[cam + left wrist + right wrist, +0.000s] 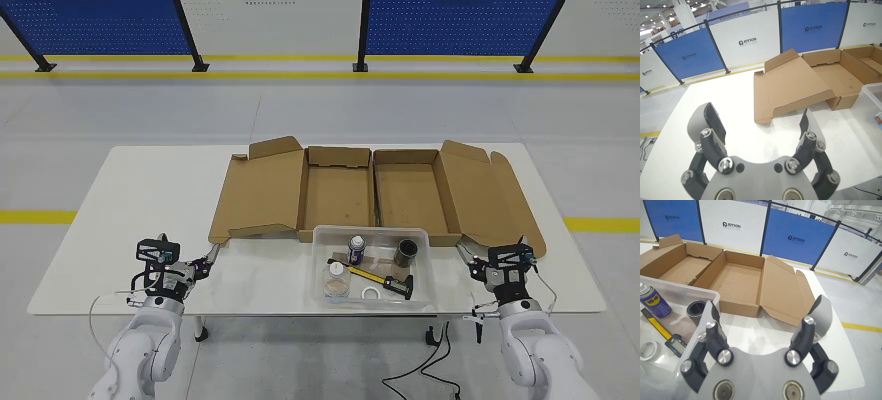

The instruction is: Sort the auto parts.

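- Auto parts all sit in the clear plastic bin (421,236) at the near edge of the white table (100,230): blue spray can (656,303), black cylindrical sleeve (695,309), yellow-and-black digital caliper (676,344), white ring (648,350), small pale jar (338,283).
- Two open brown cardboard boxes, left (335,200) and right (405,195), stand just behind the bin.
- Sorting looks unstarted: no part is in either box, so every part is left to move.
- Left gripper (757,108): fingers apart, gripping nothing, over bare table beside the left box.
- Right gripper (764,301): fingers apart, gripping nothing, just beside the bin's right wall.
- Print: lettered can label, caliper scale marks, logo lettering on the blue and white fence panels (100,25).

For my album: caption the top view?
Left tool and right tool, both open, flank a clear bin of parts before two cardboard boxes.
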Available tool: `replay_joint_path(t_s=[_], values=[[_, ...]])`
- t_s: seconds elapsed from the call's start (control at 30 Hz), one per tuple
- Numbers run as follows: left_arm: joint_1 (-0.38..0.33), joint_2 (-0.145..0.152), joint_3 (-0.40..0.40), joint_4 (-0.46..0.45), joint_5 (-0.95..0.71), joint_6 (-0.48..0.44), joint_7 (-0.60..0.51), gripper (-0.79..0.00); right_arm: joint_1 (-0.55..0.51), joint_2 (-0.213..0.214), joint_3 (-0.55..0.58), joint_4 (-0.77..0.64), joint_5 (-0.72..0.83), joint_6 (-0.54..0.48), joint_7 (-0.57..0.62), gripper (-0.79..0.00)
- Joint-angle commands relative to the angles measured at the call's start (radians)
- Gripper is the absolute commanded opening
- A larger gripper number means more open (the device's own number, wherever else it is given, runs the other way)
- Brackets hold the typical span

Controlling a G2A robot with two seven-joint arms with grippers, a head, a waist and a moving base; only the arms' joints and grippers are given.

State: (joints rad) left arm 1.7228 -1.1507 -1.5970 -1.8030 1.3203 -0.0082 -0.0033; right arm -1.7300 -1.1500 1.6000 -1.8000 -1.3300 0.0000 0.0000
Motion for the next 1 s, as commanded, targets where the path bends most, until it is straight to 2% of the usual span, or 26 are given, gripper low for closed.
replay_joint_path(t_s=[0.0,0.13,0.4,0.6,0.97], values=[[-0.018,0.001,0.003,-0.002,0.012,-0.021,-0.009,0.0,0.0,0.0,0.0,0.0,0.0,0.0,0.0,0.0],[-0.06,0.002,0.011,-0.015,0.018,-0.071,-0.03,0.0,0.0,0.0,0.0,0.0,0.0,0.0,0.0,0.0],[-0.162,0.001,0.045,-0.092,-0.081,-0.207,-0.117,0.0,0.0,0.0,0.0,0.0,0.0,0.0,0.0,0.0],[-0.205,-0.004,0.131,-0.122,-0.107,-0.275,-0.165,0.0,0.0,0.0,0.0,0.0,0.0,0.0,0.0,0.0],[-0.223,-0.012,0.279,-0.119,-0.121,-0.378,-0.234,0.0,0.0,0.0,0.0,0.0,0.0,0.0,0.0,0.0]])
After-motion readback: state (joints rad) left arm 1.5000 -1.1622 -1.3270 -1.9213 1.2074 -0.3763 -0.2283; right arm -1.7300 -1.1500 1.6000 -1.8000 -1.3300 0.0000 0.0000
